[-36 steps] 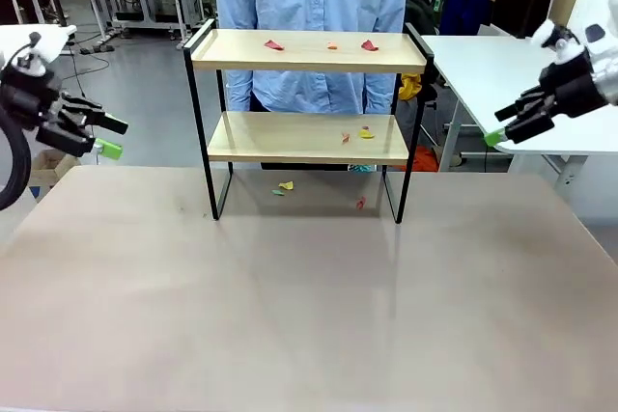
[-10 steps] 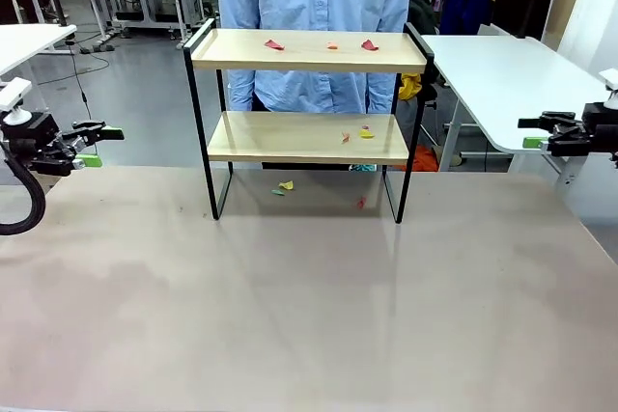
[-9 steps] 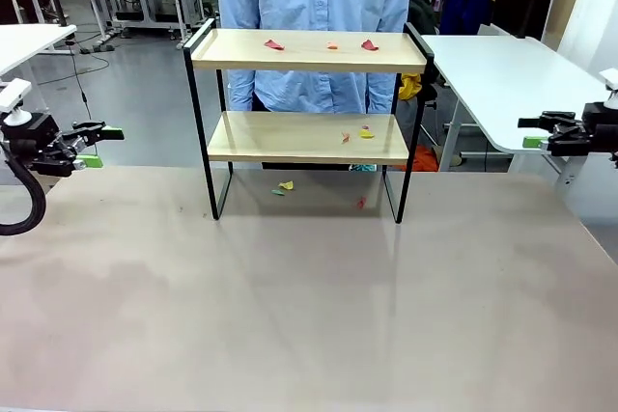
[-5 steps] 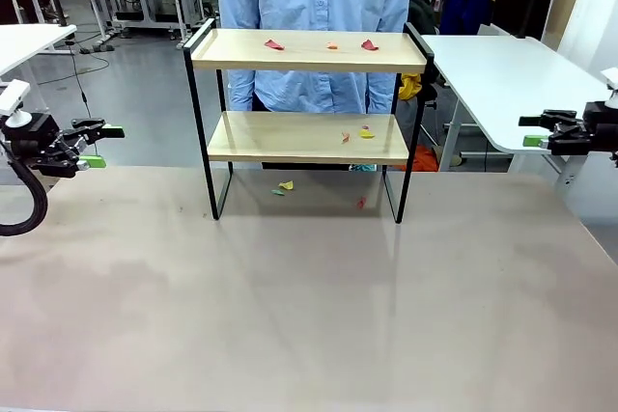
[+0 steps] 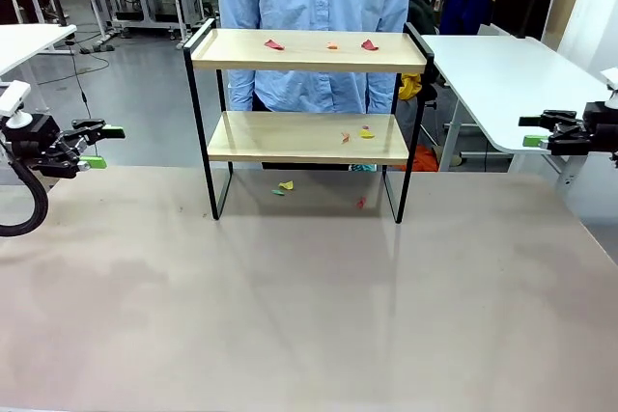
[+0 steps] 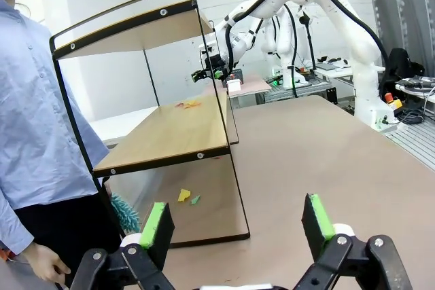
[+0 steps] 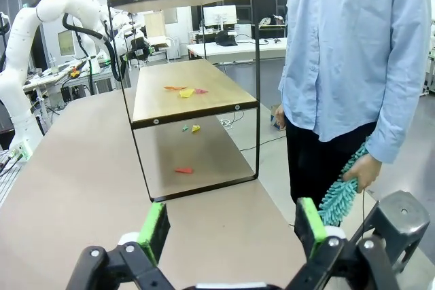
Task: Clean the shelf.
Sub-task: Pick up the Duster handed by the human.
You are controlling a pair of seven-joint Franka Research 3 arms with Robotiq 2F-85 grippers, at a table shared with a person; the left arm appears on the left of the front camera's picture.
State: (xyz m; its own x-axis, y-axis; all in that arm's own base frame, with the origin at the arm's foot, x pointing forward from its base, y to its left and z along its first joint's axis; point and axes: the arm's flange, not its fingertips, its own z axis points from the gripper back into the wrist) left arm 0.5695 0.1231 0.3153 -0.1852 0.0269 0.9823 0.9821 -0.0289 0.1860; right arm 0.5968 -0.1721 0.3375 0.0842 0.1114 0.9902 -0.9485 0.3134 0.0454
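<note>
I hold both arms out at the sides, left gripper (image 5: 101, 146) and right gripper (image 5: 529, 132) spread wide and empty. The shelf (image 5: 280, 137) stands far-centre on the tabletop (image 5: 290, 315), with coloured scraps (image 5: 274, 44) on both boards. Cleaning is not yet begun; next I likely need the person's teal duster (image 7: 340, 195).

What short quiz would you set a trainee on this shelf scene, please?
1. True or false: the left gripper holds a scrap.
2. How many small coloured scraps lie on the top board of the two-tier light wooden shelf with black metal frame? A two, B three, C five.
3. Fill in: the person's hand holds a teal, fluffy ____.
Key: 1 false, it is open and empty; 2 B; 3 duster.
</note>
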